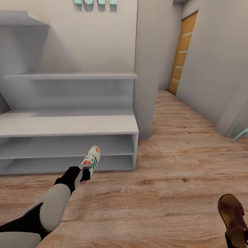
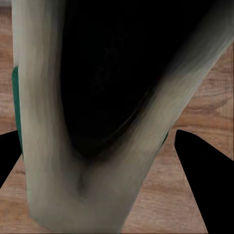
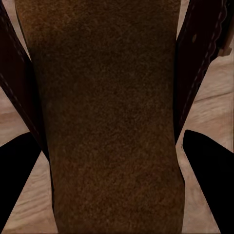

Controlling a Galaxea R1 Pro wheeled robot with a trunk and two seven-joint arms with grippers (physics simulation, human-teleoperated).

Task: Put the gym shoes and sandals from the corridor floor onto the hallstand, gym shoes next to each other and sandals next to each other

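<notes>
gym shoe (image 1: pixel 91 160) is clamped by the left gripper (image 1: pixel 83 174) at lower centre-left, before the hallstand (image 1: pixel 69 125). sandal (image 1: pixel 232 215) is gripped by the right gripper (image 3: pixel 117 195) at lower right, over the corridor floor (image 1: pixel 165 193).

Even, soft light fills the corridor, with no glare on the wooden floor (image 1: pixel 179 172). Faint shadows lie under the shelves of the shoe rack (image 1: pixel 69 124). Both wrist views are blurred at close range: the sneaker (image 2: pixel 73 122) opening reads almost black, the sandal (image 3: pixel 107 117) footbed grainy.
</notes>
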